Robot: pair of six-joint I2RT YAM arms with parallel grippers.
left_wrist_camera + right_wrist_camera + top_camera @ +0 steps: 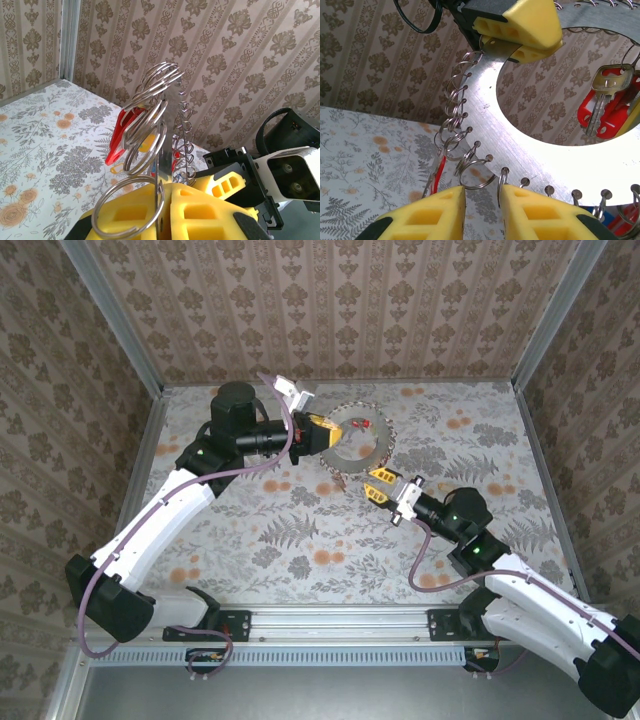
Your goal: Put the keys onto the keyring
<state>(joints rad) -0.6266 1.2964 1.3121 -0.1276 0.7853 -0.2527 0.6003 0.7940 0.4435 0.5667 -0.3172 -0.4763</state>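
Holding entry, two arms over a floral-patterned table (250, 540) enclosed by patterned walls.

Item 1: keyring (341, 458). A flat round metal plate with a large centre opening and a row of small holes along its outer rim, each carrying a wire split ring (476, 176). It sits at the far middle of the table, between the two arms and raised off the surface. A silver key (602, 95) with a red tag (615, 112) shows through the centre opening in the right wrist view. Another red tag hangs among the rings in the left wrist view.

Item 2: left tool (316, 428). Yellow fingers closed tight on the keyring's left edge. In the left wrist view the plate runs edge-on between the two pads, with split rings fanned out above them.

Item 3: right tool (376, 478). Placed at the keyring's near rim, pointing up at it from the right arm. Its yellow fingers (432, 212) stand a little apart, a narrow gap between them. One split ring dips into that gap close to the right-hand finger; whether it touches the pad cannot be told. Nothing is pinched between the pads.
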